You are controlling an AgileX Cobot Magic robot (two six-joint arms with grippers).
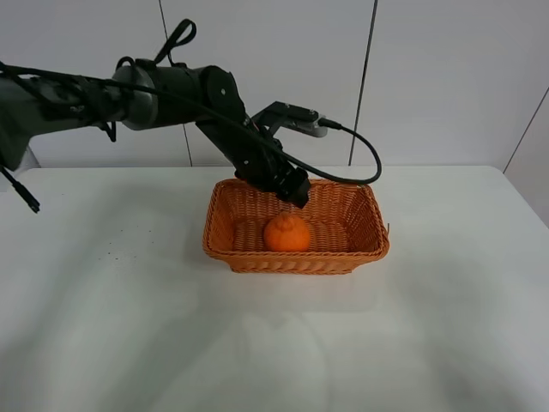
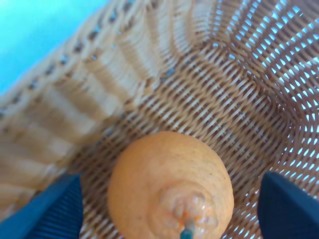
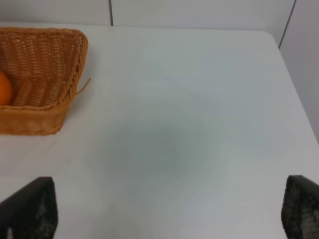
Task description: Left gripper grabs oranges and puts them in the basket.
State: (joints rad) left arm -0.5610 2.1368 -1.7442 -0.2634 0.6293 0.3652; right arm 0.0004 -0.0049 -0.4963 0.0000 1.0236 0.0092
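Note:
The orange (image 1: 286,233) sits on the floor of the wicker basket (image 1: 257,257), near its middle, knob up. My left gripper (image 1: 297,194) hangs just above it, over the basket's back half. In the left wrist view the orange (image 2: 169,184) lies on the weave (image 2: 75,99) between my two dark fingertips (image 2: 57,206), which stand wide apart and clear of the fruit; the left gripper (image 2: 172,204) is open and empty. The right wrist view shows the basket (image 3: 50,74) with the orange (image 3: 4,89) inside, and the right gripper (image 3: 164,206) open over bare table.
The white table (image 1: 129,326) stretches around the basket. A black cable (image 1: 364,163) loops from the left arm's wrist over the basket's back rim. Grey wall panels stand behind the table. The right arm is out of the exterior view.

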